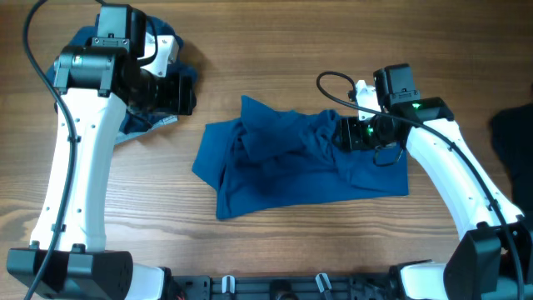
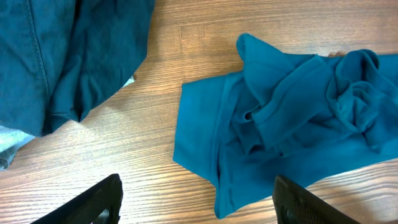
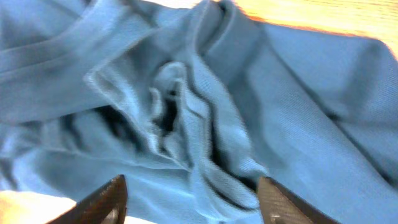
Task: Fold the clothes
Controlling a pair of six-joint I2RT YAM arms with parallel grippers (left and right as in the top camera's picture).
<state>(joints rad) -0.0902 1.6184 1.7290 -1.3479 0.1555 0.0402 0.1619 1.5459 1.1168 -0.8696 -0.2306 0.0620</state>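
A blue shirt (image 1: 291, 167) lies crumpled in the middle of the wooden table, with bunched folds along its top edge. It also shows in the left wrist view (image 2: 280, 130) and fills the right wrist view (image 3: 199, 106). My right gripper (image 1: 348, 133) is open just above the bunched folds at the shirt's upper right, its fingers (image 3: 193, 202) spread over the cloth. My left gripper (image 1: 175, 90) is open and empty at the far left, above bare wood (image 2: 196, 202), next to a pile of dark blue clothes (image 1: 146, 75).
The dark blue clothes pile (image 2: 68, 56) sits at the table's upper left under my left arm. A dark garment (image 1: 512, 133) lies at the right edge. Bare wood lies between the pile and the shirt and along the front.
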